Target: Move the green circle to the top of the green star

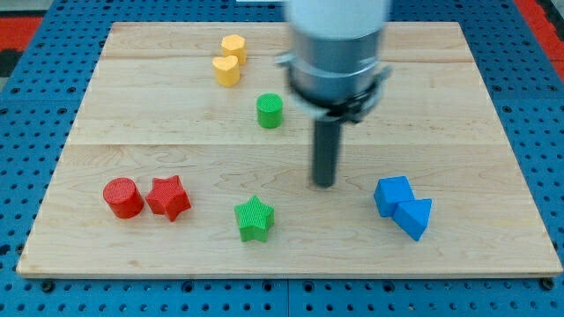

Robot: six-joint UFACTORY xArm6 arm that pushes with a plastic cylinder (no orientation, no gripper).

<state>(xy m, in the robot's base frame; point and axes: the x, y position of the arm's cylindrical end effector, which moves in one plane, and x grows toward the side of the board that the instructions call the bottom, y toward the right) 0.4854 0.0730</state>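
The green circle (270,111) sits on the wooden board (159,141) above the view's middle. The green star (255,218) lies lower, near the view's bottom centre. My tip (324,183) is the lower end of the dark rod. It stands right of both green blocks, below and right of the circle and above and right of the star. It touches neither block.
A yellow hexagon (233,46) and a yellow heart (226,70) sit together at the view's top. A red circle (122,197) and a red star (168,197) sit at the lower left. A blue cube (393,194) and a blue triangle (413,217) sit at the lower right.
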